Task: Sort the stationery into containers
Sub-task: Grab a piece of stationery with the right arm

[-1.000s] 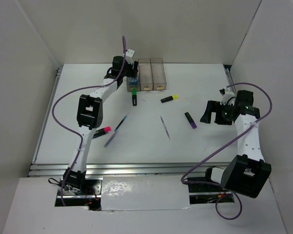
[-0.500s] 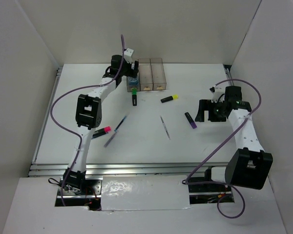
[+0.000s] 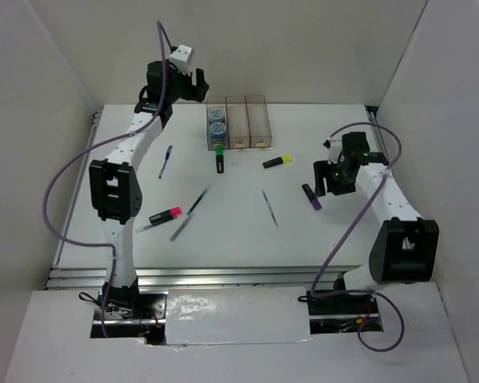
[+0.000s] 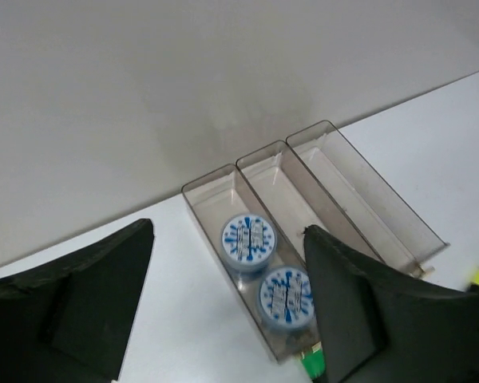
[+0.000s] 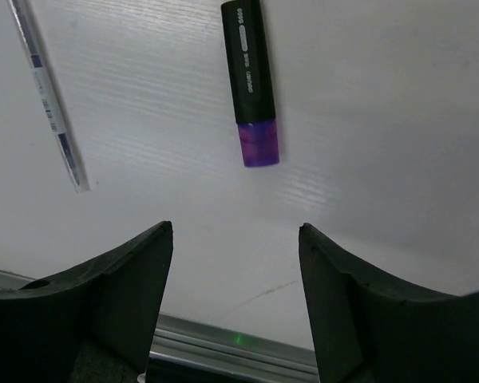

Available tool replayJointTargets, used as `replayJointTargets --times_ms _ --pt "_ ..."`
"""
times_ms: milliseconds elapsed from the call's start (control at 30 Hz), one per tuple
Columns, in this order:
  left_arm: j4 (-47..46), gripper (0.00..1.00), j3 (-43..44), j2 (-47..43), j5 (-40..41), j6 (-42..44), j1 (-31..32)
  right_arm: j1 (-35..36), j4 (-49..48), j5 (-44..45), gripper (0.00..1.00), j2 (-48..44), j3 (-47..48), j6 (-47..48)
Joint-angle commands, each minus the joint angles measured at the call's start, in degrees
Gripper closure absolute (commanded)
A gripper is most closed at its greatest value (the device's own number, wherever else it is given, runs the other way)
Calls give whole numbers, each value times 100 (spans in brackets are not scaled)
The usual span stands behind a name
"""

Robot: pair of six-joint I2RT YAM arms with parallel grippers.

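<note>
- Count: 3 boxes [image 4: 335, 179] joined in a row; 2 tape rolls [image 4: 248, 238], both in the left box [image 4: 203, 209], one behind the other.
- 4 highlighters loose on the table [image 3: 239, 247]: green highlighter [image 3: 219, 160] just off the left box's near end, yellow highlighter [image 3: 277, 161], pink highlighter [image 3: 165, 215], purple highlighter [image 5: 250, 72].
- Pens [image 3: 269, 207]: 4 clear. A faint streak left of the pink highlighter may be a fifth; too blurred to confirm.
- Since 1.0 s ago: left arm has lifted up and back off the left box, uncovering both rolls and a pen [image 3: 166, 161]. Right arm has swung in toward the purple highlighter.
- Left gripper [image 3: 196, 84]: fingers spread wide, holding nothing, high above the boxes.
- Right gripper [image 5: 233, 239]: fingers apart, holding nothing, just short of the purple cap.
- Boxes are clear brownish plastic, rectangular. Rolls are round with blue-and-white printed tops. Highlighters have black barrels; pens are thin.
</note>
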State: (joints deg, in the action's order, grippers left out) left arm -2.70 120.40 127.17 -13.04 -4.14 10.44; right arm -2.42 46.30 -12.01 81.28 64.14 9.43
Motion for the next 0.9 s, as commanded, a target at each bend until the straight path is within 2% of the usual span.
replayJointTargets --times_ms 0,33,100,133,267,433,533,733,800,867 --pt "513 10 -743 -1296 -340 343 -42 425 -183 603 30 659 406 -143" --pt "690 8 -998 -1527 -201 353 -111 513 -209 743 34 783 441 -169" --pt "849 1 -2129 -2439 -339 344 -278 593 -297 919 37 1301 616 -196" --pt "902 1 -2135 -2443 -305 344 -323 593 -297 972 38 1303 617 -196" --pt "1183 1 -3405 -3407 -235 231 -560 663 -376 1122 38 2021 976 -292" --pt "1631 1 -4023 -3805 748 -437 -595 778 -315 1314 40 2796 1425 -337" --pt "1729 1 -4426 -4068 374 -806 -745 830 -280 1394 42 3025 1540 -328" --pt "912 1 -5412 -4657 135 -1290 -561 918 -157 1386 50 3228 1663 -310" --pt "728 1 -5631 -4675 -5 -1440 -341 944 -69 1394 56 3315 1794 -284" --pt "579 1 -5712 -4632 -164 -1624 -51 980 80 1360 74 3395 1891 -188"
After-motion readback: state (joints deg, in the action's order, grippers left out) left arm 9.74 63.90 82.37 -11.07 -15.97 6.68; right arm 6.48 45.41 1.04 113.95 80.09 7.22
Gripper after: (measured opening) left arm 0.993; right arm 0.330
